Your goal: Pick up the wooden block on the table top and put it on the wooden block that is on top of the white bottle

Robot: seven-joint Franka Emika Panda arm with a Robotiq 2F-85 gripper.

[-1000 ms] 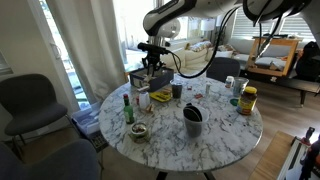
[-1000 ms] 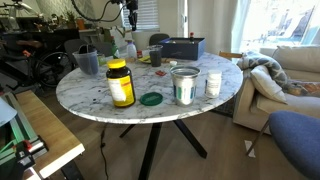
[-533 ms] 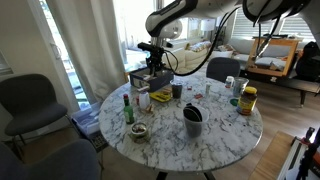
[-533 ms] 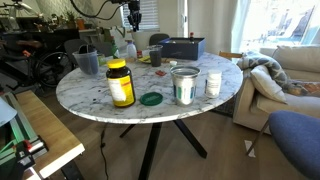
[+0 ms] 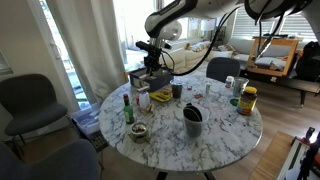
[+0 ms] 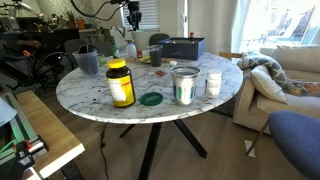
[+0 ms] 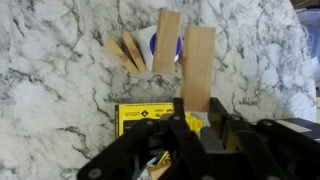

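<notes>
Pale oblong wooden block seems clamped in the black gripper, mid-carry; next, shift toward ten o'clock over the matching wooden block capping the white bottle.

White bottle mostly hidden beneath stacked block, yellow box partly behind fingers

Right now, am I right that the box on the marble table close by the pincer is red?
Not quite: the box is yellow, not red, as the wrist view shows. It does sit on the marble table, close by the pincer.
</notes>
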